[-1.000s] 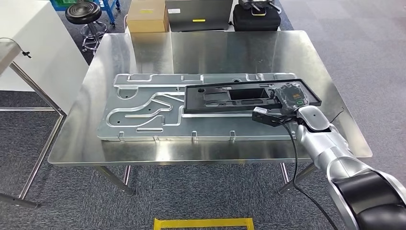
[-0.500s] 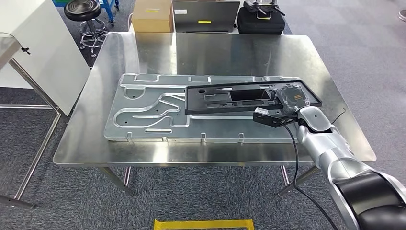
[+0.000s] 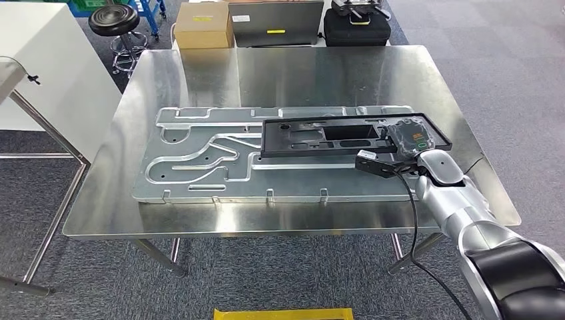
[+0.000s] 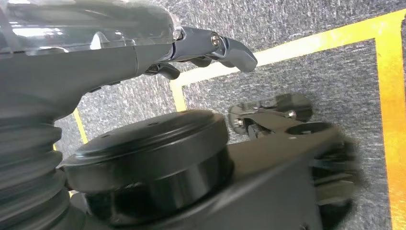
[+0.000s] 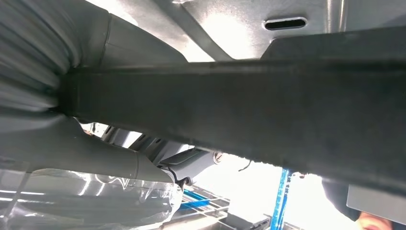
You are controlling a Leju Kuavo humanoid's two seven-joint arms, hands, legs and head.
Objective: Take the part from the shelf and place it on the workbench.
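Since a moment ago the view has swung slightly; the right hand (image 3: 408, 139) still grips the long black rectangular plastic frame (image 3: 346, 137) over the large silver stamped metal panel (image 3: 200, 160) on the steel workbench (image 3: 300, 73). Released unevenly, it could slide rightward off the panel. The left hand (image 4: 210, 48) hangs empty, fingers apart.

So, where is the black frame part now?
In the head view, the black frame part lies over the right end of the large metal plate on the workbench, with the right hand holding its right end.

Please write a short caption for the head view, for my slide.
Right hand holds the black frame part over the stamped metal panel on the steel workbench.
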